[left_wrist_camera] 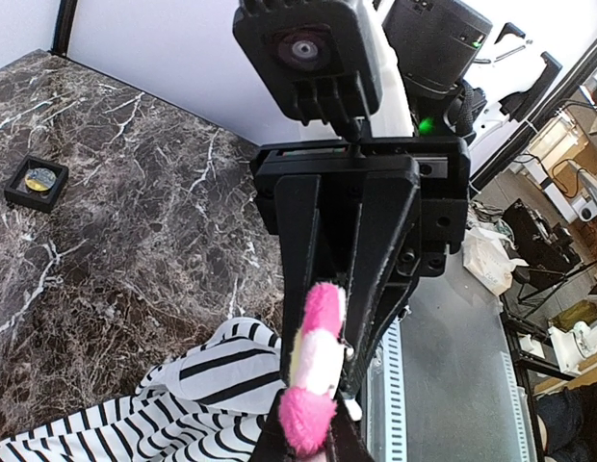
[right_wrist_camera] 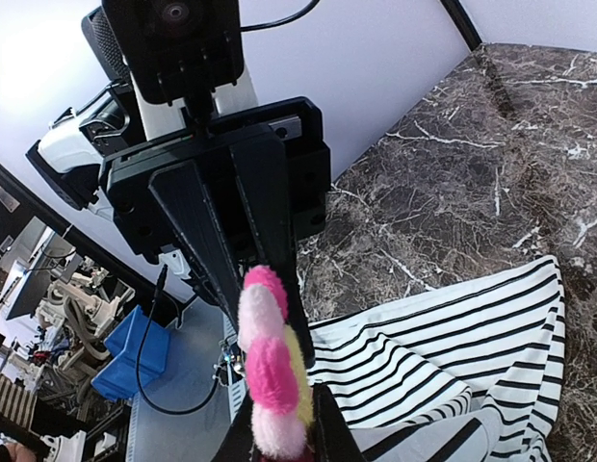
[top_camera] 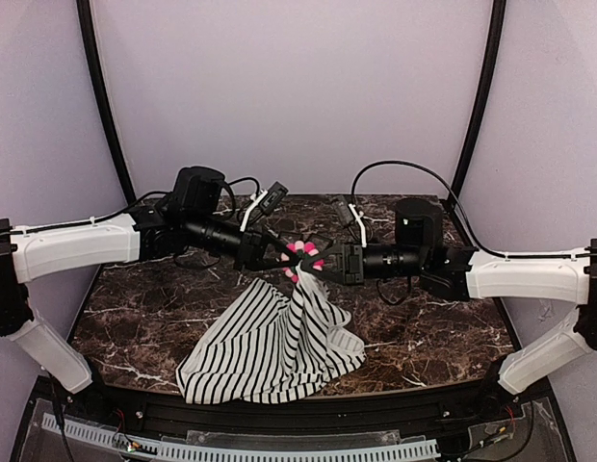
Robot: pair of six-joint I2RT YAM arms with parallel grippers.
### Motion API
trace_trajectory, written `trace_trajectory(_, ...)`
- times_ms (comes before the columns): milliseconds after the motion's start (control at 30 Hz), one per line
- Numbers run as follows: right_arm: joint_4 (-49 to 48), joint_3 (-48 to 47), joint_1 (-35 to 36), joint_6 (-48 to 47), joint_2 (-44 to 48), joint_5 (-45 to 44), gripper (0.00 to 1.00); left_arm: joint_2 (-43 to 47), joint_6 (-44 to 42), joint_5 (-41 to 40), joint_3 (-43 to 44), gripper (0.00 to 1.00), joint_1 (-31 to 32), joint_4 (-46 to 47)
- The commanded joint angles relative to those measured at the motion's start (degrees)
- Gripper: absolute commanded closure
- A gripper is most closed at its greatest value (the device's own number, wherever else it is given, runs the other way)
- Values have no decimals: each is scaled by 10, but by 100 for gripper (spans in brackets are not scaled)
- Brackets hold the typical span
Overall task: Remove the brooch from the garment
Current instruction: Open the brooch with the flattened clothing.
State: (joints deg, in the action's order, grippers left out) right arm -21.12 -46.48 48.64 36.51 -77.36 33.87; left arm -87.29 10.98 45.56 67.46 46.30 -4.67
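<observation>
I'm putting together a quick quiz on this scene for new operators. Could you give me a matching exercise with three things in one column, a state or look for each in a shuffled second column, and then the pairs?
Things
1. brooch
2. garment
3. black square frame

States
A. lying flat on the table, apart from the garment
B. pink and white, raised off the table
C. striped, hanging with its lower edge on the table

Pairs: 1-B, 2-C, 3-A
</observation>
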Motion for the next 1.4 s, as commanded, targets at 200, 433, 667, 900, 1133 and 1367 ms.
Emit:
trace_trajectory(200,105,-75,-43,12,-84,17,96,16,-47,47,17,99,39,-8)
trace_trajectory(433,110,-73,-72,49,-117,38,97,20,-67,46,21,99,53,-23)
trace_trajectory(667,157,-119,-74,-9,-150,62,91,9,-80,48,30,99,66,-47)
trace_trajectory(900,203,-164,-74,-45,-173,71,83,3,-80,47,33,99,68,-51)
trace_trajectory(1133,229,-183,-74,-62,-182,70,78,-1,-84,45,37,99,70,-60)
trace_trajectory(1367,226,-181,-74,-77,-170,78,72,-7,-80,34,40,99,71,-64)
